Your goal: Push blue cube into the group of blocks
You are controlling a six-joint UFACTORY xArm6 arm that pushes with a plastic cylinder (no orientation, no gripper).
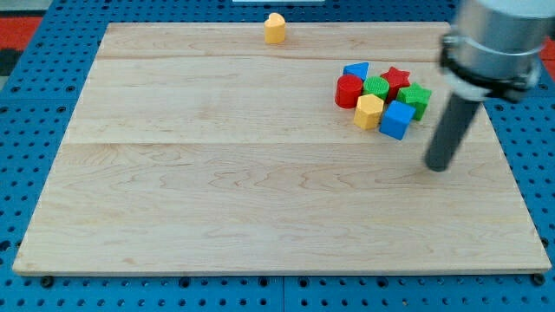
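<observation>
The blue cube (397, 120) sits at the lower right edge of a tight group of blocks at the view's upper right. It touches a yellow block (368, 111) on its left and a green block (415, 99) above it. The group also holds a red cylinder (349, 90), a second green block (376, 86), a red star (396, 78) and a blue triangular block (355, 70). My tip (439, 166) rests on the board to the lower right of the blue cube, apart from it.
A lone yellow block (275, 28) stands near the board's top edge, left of the group. The wooden board (217, 191) lies on a blue perforated table (26, 173).
</observation>
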